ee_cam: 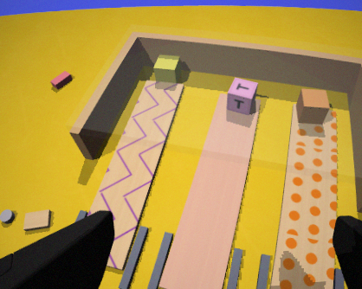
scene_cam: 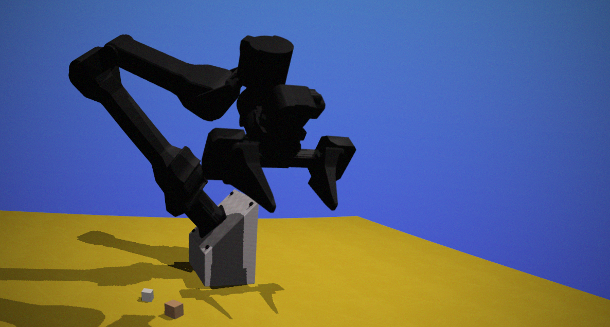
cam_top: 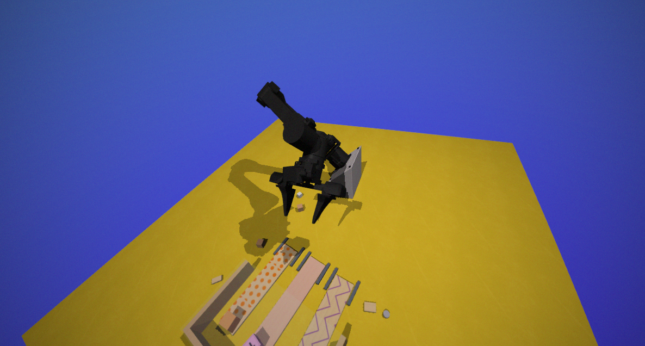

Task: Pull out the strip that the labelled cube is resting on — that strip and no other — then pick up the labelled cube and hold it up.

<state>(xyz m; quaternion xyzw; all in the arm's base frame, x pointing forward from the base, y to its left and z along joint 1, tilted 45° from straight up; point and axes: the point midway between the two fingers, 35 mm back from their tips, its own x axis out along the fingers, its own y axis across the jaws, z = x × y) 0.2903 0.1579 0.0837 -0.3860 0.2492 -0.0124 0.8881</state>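
Observation:
The pink-purple cube marked T (ee_cam: 242,95) (cam_top: 252,340) rests on the far end of the plain pink strip (ee_cam: 214,186) (cam_top: 293,294), the middle one of three. The zigzag strip (ee_cam: 136,160) (cam_top: 328,305) bears a yellow-green cube (ee_cam: 166,69) at its far end. The orange-dotted strip (ee_cam: 307,173) (cam_top: 261,282) bears an orange-brown cube (ee_cam: 313,105) (cam_top: 229,322). My gripper (ee_cam: 223,227) (cam_top: 299,219) (scene_cam: 303,209) is open and empty, held in the air short of the strips' near ends.
A low tan wall (ee_cam: 248,45) (cam_top: 216,298) encloses the far ends on three sides. Grey rails flank the strips' near ends. A red block (ee_cam: 61,80), a tan block (ee_cam: 37,220) and a grey disc (ee_cam: 7,216) lie left of the strips in the wrist view.

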